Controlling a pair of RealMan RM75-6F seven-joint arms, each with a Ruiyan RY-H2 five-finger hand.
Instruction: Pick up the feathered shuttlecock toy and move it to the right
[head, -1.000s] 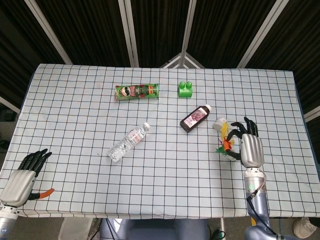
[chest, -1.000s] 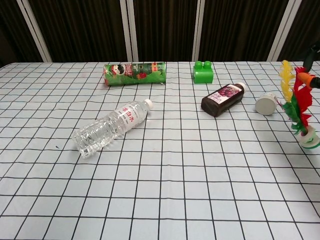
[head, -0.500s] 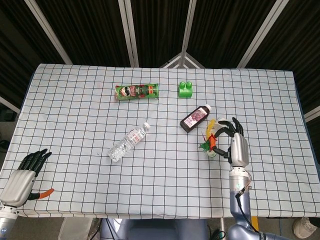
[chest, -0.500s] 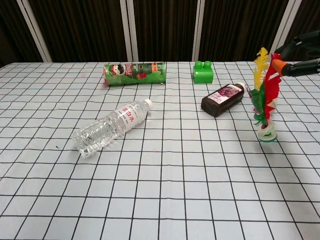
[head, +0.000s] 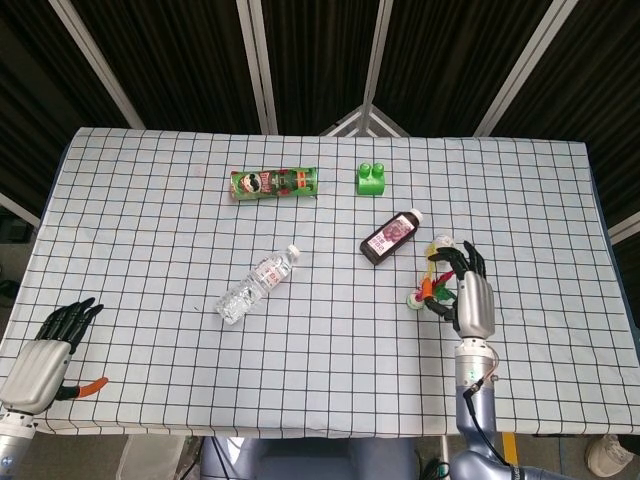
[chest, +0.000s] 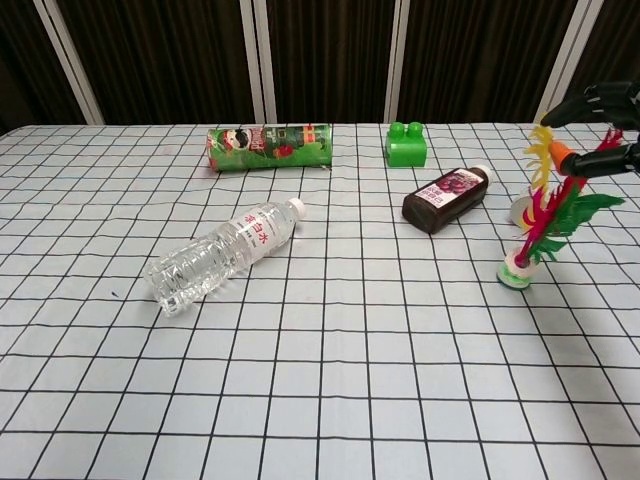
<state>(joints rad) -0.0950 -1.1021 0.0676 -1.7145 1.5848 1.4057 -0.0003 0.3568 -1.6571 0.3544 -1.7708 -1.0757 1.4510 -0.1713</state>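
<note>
The feathered shuttlecock toy (head: 424, 290) has red, yellow and green feathers and a white-green round base. In the chest view the shuttlecock toy (chest: 545, 215) leans to the right, its base low at the tablecloth. My right hand (head: 472, 300) is just right of it. The orange-tipped thumb and a finger are parted beside the feathers while the other fingers spread above them, as the chest view of the right hand (chest: 605, 105) shows. My left hand (head: 40, 355) rests at the table's front left corner, fingers stretched out, holding nothing.
A dark juice bottle (head: 391, 236) lies just left of the toy, with a small white cap (head: 440, 243) behind it. Further back are a green block (head: 372, 178) and a green crisp can (head: 275, 183). A clear water bottle (head: 258, 284) lies mid-table.
My right hand carried the toy leftward from the right side towards the juice bottle. The toy then tipped from upright to leaning right. The left hand stayed still.
</note>
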